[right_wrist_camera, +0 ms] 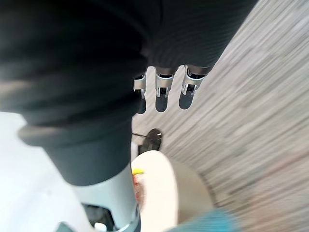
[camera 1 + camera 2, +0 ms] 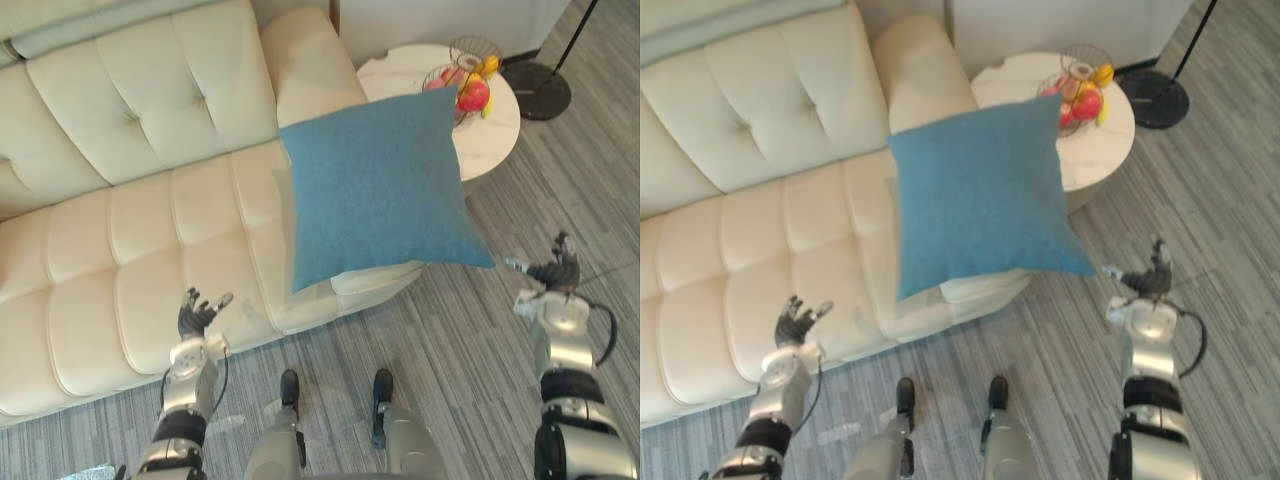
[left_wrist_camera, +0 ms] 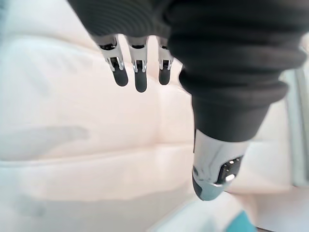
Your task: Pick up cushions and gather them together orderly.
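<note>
A blue square cushion lies on the right end of the cream sofa, overhanging the seat's front edge and the armrest side. My left hand hovers open in front of the sofa seat, well left of the cushion, holding nothing. My right hand is open over the floor to the right of the cushion's lower corner, also empty. In the left wrist view the fingers hang straight before the sofa. The right wrist view has straight fingers over the floor.
A round white side table stands right of the sofa with a wire basket of fruit on it. A floor lamp's dark base sits to the right of the table. Grey striped floor spreads in front.
</note>
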Tool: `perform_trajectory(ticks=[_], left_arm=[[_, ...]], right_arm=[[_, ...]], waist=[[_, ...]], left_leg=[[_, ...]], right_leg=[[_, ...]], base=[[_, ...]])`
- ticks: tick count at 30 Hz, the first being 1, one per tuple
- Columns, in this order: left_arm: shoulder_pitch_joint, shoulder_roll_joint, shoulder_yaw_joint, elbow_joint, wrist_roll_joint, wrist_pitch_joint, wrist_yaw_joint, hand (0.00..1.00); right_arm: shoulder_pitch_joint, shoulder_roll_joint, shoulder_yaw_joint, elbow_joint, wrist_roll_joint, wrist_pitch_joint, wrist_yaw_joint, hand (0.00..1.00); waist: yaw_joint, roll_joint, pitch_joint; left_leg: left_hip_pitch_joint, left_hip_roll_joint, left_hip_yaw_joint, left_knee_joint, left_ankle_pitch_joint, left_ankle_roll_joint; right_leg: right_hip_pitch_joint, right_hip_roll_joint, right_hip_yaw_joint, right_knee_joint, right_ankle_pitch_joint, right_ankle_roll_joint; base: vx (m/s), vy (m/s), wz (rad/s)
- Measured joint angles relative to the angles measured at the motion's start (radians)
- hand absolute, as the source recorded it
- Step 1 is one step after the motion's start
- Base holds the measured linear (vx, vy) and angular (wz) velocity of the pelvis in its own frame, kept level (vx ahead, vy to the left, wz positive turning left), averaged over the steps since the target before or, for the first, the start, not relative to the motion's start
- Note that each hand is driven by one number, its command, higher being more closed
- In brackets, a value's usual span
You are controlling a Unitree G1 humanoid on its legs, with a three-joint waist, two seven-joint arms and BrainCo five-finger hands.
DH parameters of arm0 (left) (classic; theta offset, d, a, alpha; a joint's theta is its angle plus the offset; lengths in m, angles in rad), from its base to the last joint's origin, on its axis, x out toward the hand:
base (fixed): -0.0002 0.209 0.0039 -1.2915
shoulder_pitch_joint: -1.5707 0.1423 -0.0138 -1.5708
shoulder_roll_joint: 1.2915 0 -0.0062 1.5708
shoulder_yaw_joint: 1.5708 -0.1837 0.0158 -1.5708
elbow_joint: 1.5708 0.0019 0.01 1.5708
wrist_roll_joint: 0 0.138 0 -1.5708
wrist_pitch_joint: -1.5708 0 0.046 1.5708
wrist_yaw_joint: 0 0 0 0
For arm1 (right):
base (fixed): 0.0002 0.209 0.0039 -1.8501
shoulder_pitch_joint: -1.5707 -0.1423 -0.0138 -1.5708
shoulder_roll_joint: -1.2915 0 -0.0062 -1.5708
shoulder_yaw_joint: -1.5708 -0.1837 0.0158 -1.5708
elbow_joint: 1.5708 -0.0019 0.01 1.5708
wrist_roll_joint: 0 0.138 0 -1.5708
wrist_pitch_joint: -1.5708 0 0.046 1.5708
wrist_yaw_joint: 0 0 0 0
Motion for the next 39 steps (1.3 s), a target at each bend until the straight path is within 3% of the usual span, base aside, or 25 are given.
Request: perform_trajectory(ticks=[7,14,20,27,28,39], left_arm=[[-0.166,0.014,-0.107,-0.01,-0.015,-0.02,0.019,0.0],[-0.319,-0.035,-0.226,-0.002,-0.024,-0.019,0.02,0.0],[-0.451,-0.095,-0.358,0.077,-0.019,-0.009,0.015,0.0],[-0.579,-0.107,-0.38,0.161,-0.015,0.011,0.023,0.0],[-0.588,-0.109,-0.38,0.161,-0.015,0.013,0.025,1.0],[-0.639,-0.111,-0.378,0.148,-0.02,0.026,0.087,1.0]], right_arm=[[-0.235,-0.043,0.091,0.024,0.054,-0.002,-0.036,0.0],[-0.366,-0.042,0.159,0.044,0.107,0.0,-0.053,0.0],[-0.488,0.008,0.229,0.128,0.154,0.012,-0.054,0.0],[-0.589,0.059,0.287,0.136,0.192,0.013,-0.058,0.0],[-0.595,0.068,0.288,0.132,0.192,0.011,-0.058,1.0],[-0.579,0.077,0.306,0.002,0.243,-0.003,-0.067,1.0]], waist=[[0.005,0.0,0.047],[0.009,-0.002,0.086],[0.005,-0.002,0.087],[0.002,-0.003,0.09],[0.001,-0.003,0.09],[-0.001,-0.003,0.09]], left_leg=[[-0.07,-0.016,0.002,-0.015,0.037,-0.007],[-0.141,-0.016,0.004,-0.02,0.07,-0.012],[-0.196,-0.012,0.017,-0.026,0.085,-0.016],[-0.268,-0.001,0.042,-0.026,0.094,-0.013],[-0.274,-0.001,0.044,-0.026,0.096,-0.014],[-0.276,0.018,0.15,-0.023,0.092,-0.026]], right_leg=[[-0.136,-0.032,0.01,0.13,-0.048,-0.01],[-0.231,-0.047,0.01,0.189,-0.052,-0.016],[-0.283,-0.046,0.01,0.183,-0.032,-0.022],[-0.343,-0.034,0.015,0.146,0.007,-0.023],[-0.349,-0.034,0.015,0.146,0.008,-0.023],[-0.356,-0.042,0.008,0.175,-0.001,-0.022]], base=[[-0.02,-0.012,0.05],[-0.05,-0.027,0.04],[-0.05,-0.021,-0.01],[-0.02,-0.024,-0.06],[0.02,-0.036,-0.02],[0.01,-0.025,0.03]])
